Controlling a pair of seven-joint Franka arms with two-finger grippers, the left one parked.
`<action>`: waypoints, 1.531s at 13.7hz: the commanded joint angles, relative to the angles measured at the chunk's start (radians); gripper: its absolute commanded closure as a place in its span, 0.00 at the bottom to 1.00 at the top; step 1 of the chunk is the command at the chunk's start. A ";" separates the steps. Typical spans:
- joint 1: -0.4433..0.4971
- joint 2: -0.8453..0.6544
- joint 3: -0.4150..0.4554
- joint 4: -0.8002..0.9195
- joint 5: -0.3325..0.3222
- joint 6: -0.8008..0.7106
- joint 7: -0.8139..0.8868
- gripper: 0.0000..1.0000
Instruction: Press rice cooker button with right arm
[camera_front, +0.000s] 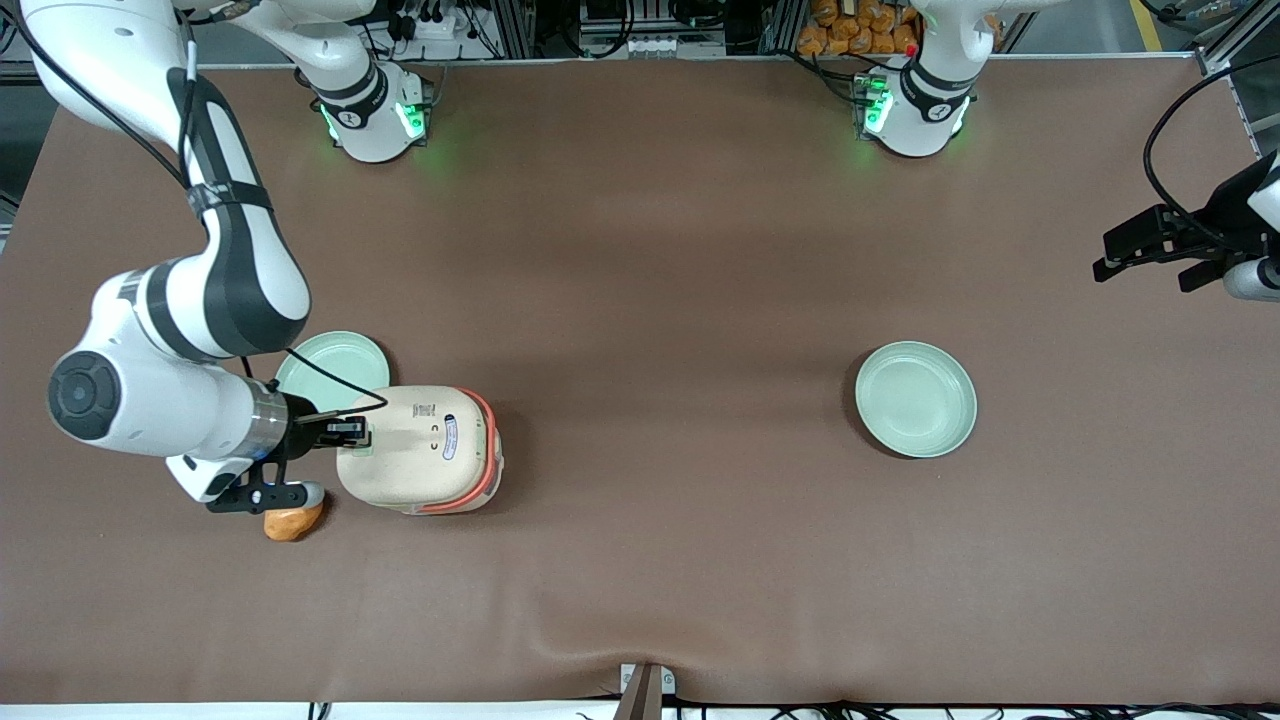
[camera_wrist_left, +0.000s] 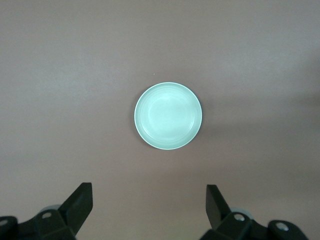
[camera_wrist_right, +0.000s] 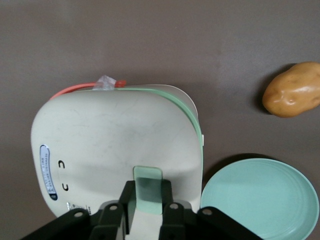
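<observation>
The right arm (camera_front: 170, 330) bends down at the working arm's end of the table, wrist level. Its gripper (camera_front: 352, 432) is moving at the rice cooker (camera_front: 420, 450) lid edge, fingers (camera_wrist_right: 170, 205) nearly closed around the pale green button (camera_wrist_right: 148, 189). A mint-green plate (camera_front: 335, 365) sits beside the cooker.

Jaws (camera_wrist_right: 148, 212) at rice cooker (camera_front: 420, 450) button – plate (camera_front: 333, 370), potato (camera_front: 293, 522) flank approach.

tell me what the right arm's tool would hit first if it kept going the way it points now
Most likely the pale green button on the rice cooker lid. The tool is right at it, fingers either side of the tab. Whether it already touches is unclear.
</observation>
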 joint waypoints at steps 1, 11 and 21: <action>0.002 -0.038 0.000 0.047 -0.003 -0.070 0.015 0.33; -0.015 -0.233 -0.001 0.066 -0.016 -0.286 0.015 0.00; -0.128 -0.420 -0.004 0.049 -0.162 -0.476 -0.109 0.00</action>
